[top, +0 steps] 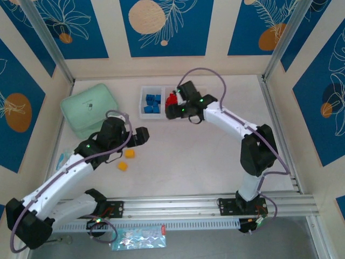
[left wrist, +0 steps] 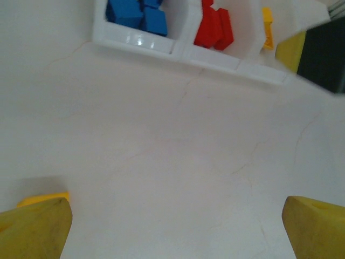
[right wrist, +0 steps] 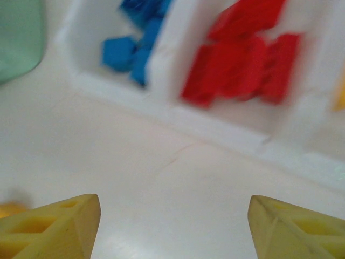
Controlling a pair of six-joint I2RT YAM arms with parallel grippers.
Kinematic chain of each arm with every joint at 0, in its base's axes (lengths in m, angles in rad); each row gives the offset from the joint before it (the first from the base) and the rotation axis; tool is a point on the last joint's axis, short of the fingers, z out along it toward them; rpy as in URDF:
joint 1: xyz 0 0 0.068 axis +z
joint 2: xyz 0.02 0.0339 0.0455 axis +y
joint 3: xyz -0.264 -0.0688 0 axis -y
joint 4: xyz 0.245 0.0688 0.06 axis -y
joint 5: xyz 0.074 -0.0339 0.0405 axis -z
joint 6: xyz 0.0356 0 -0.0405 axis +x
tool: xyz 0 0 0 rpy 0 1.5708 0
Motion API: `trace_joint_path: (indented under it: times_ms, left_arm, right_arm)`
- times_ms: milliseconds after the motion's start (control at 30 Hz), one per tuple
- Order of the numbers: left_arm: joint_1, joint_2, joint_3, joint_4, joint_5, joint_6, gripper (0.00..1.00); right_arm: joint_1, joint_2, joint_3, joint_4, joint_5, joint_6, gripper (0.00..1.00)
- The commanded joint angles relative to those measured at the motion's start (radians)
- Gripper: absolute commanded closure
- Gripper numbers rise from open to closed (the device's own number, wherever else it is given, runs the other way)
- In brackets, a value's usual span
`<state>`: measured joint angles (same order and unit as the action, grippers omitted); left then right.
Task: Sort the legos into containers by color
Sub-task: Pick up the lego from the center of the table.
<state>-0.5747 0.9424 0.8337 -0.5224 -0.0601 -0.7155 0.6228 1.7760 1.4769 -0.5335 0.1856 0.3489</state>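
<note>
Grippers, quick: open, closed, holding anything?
Left gripper: open, holding nothing.
Right gripper: open, holding nothing.

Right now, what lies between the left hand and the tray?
Nothing: the left wrist view shows bare table from the left hand up to the tray.

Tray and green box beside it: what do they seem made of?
The tray looks like glossy, slightly translucent white plastic: light glints on its front wall and its dividers glow. The mint-green box seems moulded plastic with a duller finish, going by its soft rounded corners and even colour, though that is less certain.
</note>
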Motion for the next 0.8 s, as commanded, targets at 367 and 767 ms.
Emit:
trace_joint_path:
  times_ms: [367,767]
  left_arm:
    - [0.026,-0.261,-0.048,-0.327,-0.148,-0.107,0.00]
    - [0.028,-0.363,-0.071,-0.402,-0.206,-0.160,0.00]
  right_arm:
    - [0.326,0.186,-0.016,0.149,-0.196,-0.006,0.18]
    - [0.385,0.379,0.092,0.209,-0.237,-0.216,0.16]
